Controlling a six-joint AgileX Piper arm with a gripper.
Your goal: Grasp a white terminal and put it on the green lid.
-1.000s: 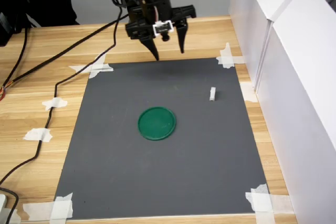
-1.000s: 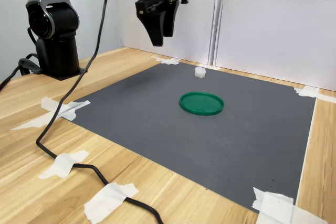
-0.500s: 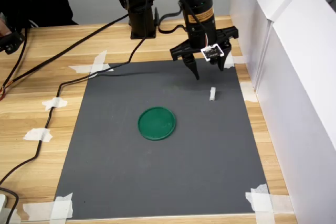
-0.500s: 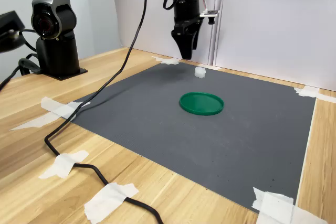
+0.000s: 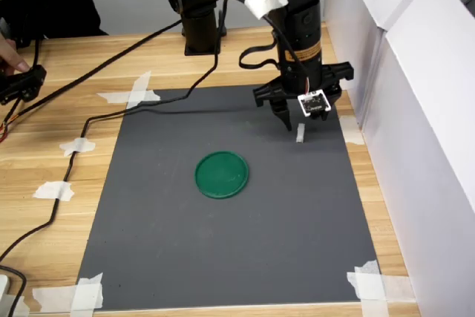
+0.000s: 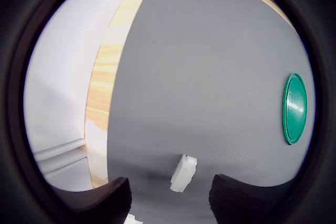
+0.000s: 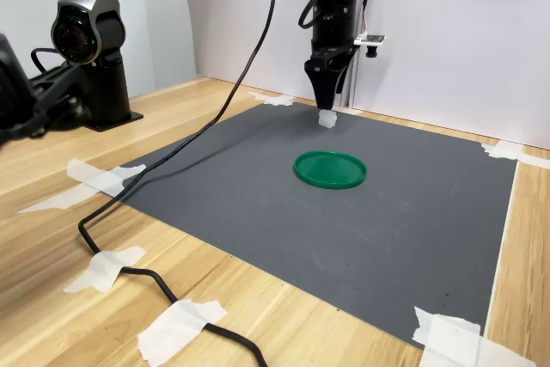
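The white terminal [image 5: 300, 133] [image 7: 327, 119] stands on the grey mat [image 5: 223, 257], near the mat's far right corner in the first exterior view. My gripper [image 5: 303, 125] [image 7: 326, 102] hangs open just above it, pointing down. In the wrist view the terminal [image 6: 183, 172] lies between my two dark fingertips [image 6: 113, 203], a little ahead of them and untouched. The green lid [image 5: 221, 174] [image 7: 330, 169] [image 6: 294, 108] lies flat near the middle of the mat with nothing on it, well apart from the terminal.
White wall panels [image 5: 415, 109] stand close along the first exterior view's right, beside the gripper. The arm's base [image 5: 197, 5] is at the back, and a black cable [image 5: 89, 113] trails over the wooden table. Tape [image 5: 323, 79] pins the mat's corners. A hand [image 5: 9, 53] shows at the far left.
The gripper has swung from the mat's back edge over to the terminal and come down, so its open fingers now hang just above it. The terminal and lid have not moved.
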